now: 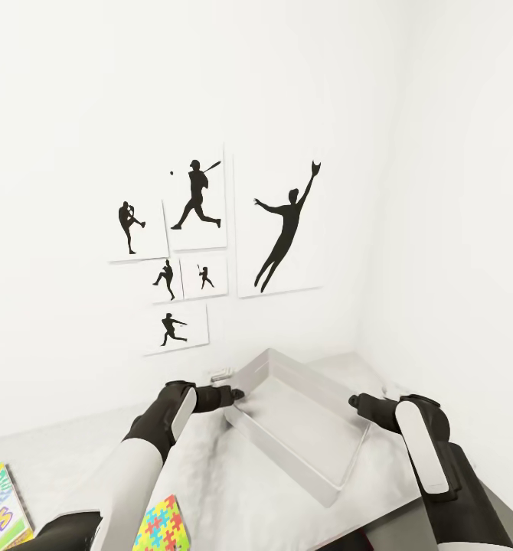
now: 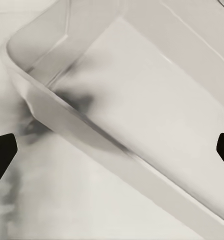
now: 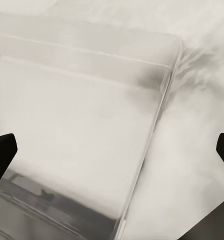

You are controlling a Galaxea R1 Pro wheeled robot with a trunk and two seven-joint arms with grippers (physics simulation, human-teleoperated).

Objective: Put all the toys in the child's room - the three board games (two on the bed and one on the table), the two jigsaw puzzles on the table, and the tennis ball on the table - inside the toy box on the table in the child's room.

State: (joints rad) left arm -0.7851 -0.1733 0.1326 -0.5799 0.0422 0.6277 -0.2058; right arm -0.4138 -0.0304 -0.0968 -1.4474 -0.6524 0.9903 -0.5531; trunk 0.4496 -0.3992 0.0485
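Note:
The light grey toy box (image 1: pixel 295 428) stands empty on the table (image 1: pixel 73 459) near the room's corner. My left gripper (image 1: pixel 237 396) hovers open at the box's left end, its fingers spread wide over the rim (image 2: pixel 66 125). Above the box's right end my right gripper (image 1: pixel 356 400) is open too, with the box's inside (image 3: pixel 76 130) below it. A jigsaw puzzle (image 1: pixel 158 528) with multicoloured pieces lies at the table's near edge beside my left arm. One board game (image 1: pixel 0 509) with a bright cover lies at the far left. The tennis ball and the bed are out of view.
White walls meet in a corner behind the box. Black sports-silhouette pictures (image 1: pixel 203 245) hang on the wall ahead. A small white object (image 1: pixel 220 375) sits on the table against the wall, just left of the box.

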